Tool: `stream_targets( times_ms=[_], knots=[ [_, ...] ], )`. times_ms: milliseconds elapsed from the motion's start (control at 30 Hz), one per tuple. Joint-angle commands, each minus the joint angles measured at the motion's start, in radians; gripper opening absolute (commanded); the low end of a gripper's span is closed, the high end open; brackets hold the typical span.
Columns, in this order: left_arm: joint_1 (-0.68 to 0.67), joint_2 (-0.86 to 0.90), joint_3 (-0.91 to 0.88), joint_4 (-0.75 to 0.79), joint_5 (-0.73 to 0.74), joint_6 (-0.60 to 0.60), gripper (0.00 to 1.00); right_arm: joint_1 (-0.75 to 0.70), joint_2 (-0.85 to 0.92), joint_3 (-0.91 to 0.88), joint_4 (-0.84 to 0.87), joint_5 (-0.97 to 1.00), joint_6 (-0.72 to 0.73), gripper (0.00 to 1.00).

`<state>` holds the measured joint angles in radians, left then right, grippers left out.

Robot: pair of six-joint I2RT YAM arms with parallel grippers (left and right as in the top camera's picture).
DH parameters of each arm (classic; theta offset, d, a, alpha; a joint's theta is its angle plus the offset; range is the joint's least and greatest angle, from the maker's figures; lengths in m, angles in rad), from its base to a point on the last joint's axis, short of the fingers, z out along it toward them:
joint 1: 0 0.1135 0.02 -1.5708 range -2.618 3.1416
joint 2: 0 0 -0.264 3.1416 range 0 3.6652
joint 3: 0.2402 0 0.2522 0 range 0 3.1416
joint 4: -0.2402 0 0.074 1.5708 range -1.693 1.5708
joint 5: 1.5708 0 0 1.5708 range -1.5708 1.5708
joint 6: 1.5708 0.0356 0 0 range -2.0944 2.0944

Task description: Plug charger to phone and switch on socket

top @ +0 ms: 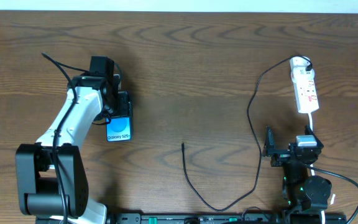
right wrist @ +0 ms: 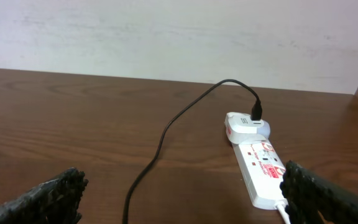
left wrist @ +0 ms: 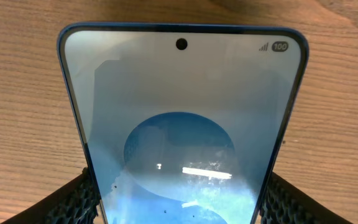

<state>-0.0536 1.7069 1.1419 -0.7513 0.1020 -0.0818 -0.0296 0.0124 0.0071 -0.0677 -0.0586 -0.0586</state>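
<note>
Open table (top: 185, 74) lies between phone (top: 119, 129) and socket (top: 305, 90), crossed by the seemingly flat charger (top: 253, 124).

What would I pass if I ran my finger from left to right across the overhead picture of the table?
Left arm's base → phone → charger's free tip → socket. The right arm lies nearer the camera's bottom edge but shares the socket's stretch sideways, so it is left out.

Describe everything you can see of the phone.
The phone is a slim rectangle with a blue frame, rounded corners and a glossy lit screen showing a blue disc pattern, a punch-hole camera and "Galaxy S25" text. It is over the left side of the wooden table, screen up, held at both long edges by the left pincer.
</note>
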Motion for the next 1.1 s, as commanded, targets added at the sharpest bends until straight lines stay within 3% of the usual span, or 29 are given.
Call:
stream_targets(
  times_ms=[0,467,1067],
  knots=[
    [0.003,-0.029,0.024,-0.002,-0.002,-0.002,0.08,0.003,-0.006,-0.002,-0.004,0.003,0.013,0.99],
    [0.003,-0.027,-0.105,0.119,-0.059,-0.002,0.07,0.003,-0.006,-0.002,-0.004,0.003,0.013,0.99],
    [0.003,0.053,-0.116,0.156,-0.058,-0.002,0.07,0.003,-0.006,-0.002,-0.004,0.003,0.013,0.99]
  ],
)
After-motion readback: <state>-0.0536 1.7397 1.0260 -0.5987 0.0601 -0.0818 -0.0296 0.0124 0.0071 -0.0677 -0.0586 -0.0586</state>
